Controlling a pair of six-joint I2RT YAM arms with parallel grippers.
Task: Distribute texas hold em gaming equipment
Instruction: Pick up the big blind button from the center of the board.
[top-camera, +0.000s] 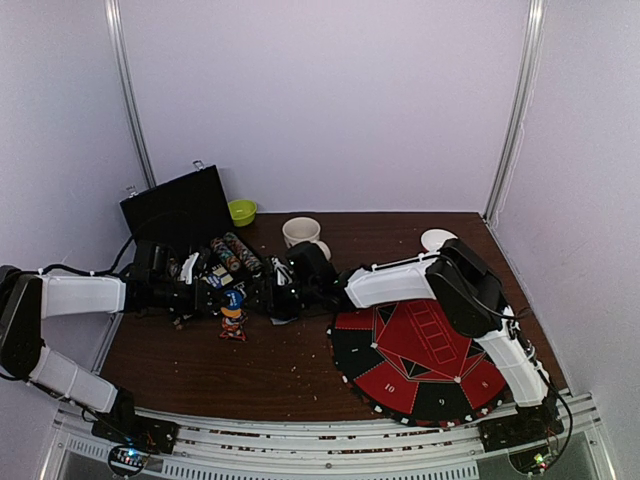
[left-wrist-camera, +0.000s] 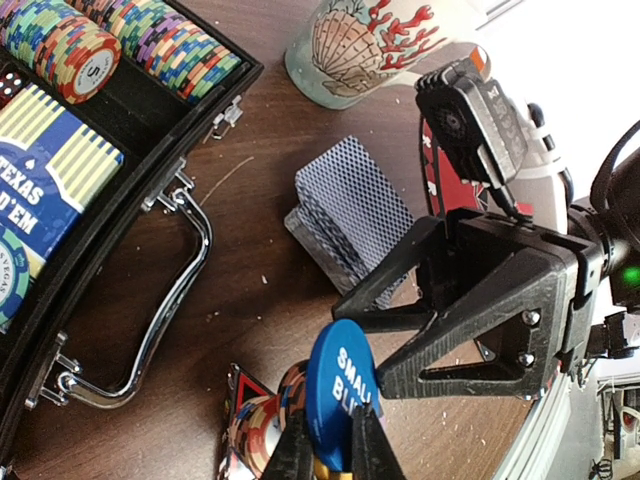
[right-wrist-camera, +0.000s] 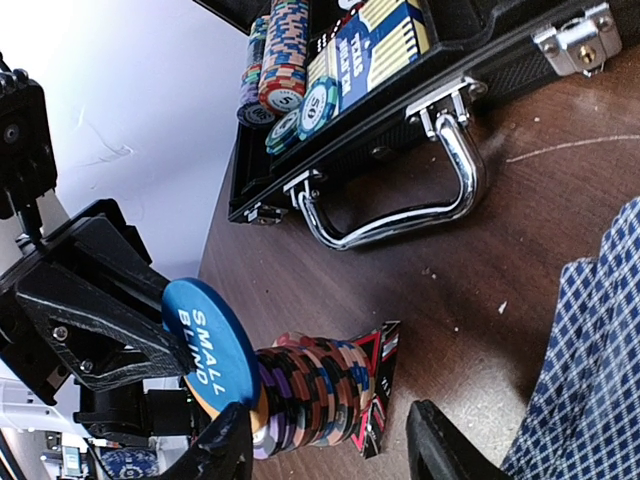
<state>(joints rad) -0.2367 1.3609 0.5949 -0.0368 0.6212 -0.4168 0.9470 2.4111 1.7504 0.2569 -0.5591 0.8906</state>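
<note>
My left gripper (left-wrist-camera: 332, 450) is shut on the edge of a round blue "SMALL BLIND" button disc (left-wrist-camera: 340, 385), held upright just above a stack of striped poker chips (right-wrist-camera: 320, 395). An orange disc edge shows under the blue one. The stack stands on a small red-and-black piece (right-wrist-camera: 378, 385). My right gripper (right-wrist-camera: 335, 450) is open, its fingers either side of the stack without touching it. A deck of blue-backed cards (left-wrist-camera: 350, 215) lies on the table beside it. From above, both grippers (top-camera: 222, 292) (top-camera: 275, 298) meet at the blue disc (top-camera: 233, 298).
An open black case (right-wrist-camera: 400, 130) with rows of chips (left-wrist-camera: 150, 45) and a card box (left-wrist-camera: 50, 170) lies at the left. A patterned mug (top-camera: 301, 232), green bowl (top-camera: 241, 211) and small white dish (top-camera: 437, 239) stand behind. A red-and-black wheel board (top-camera: 415, 365) lies at the right.
</note>
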